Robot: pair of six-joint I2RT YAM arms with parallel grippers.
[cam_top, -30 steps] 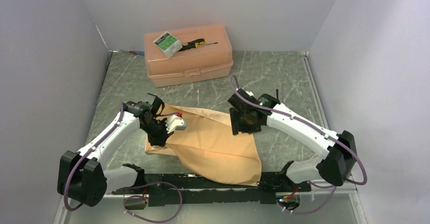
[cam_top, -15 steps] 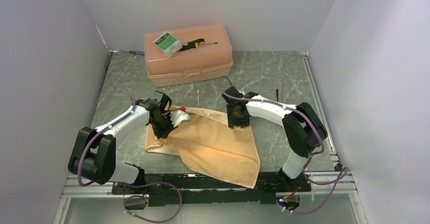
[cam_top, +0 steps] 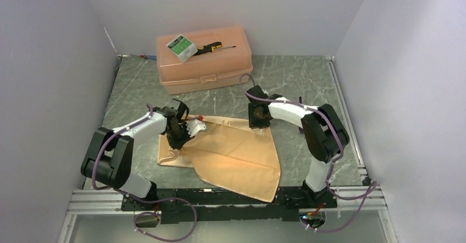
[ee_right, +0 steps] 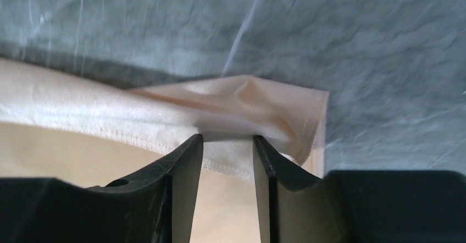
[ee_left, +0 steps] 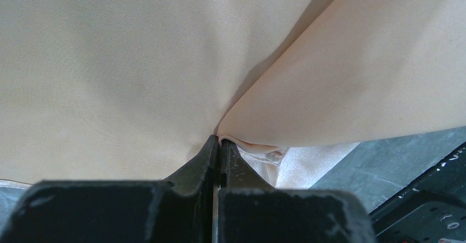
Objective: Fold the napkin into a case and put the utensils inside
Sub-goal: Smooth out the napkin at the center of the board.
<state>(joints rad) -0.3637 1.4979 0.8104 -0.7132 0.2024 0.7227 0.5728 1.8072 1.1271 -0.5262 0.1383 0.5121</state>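
While clenched in left end effector (ee_left: 220,142), one napkin (cam_top: 236,155), right end effector (ee_right: 227,139) agape astride corner

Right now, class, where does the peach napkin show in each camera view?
Top external: napkin lies spread at the picture's centre.
Left wrist: napkin fills most of the frame.
Right wrist: napkin's folded corner crosses the middle.
Shared landmark: grey marbled tabletop.

No legible text anywhere; printed green-and-white carton (cam_top: 182,47) atop peach plastic box (cam_top: 220,62), too small to read.
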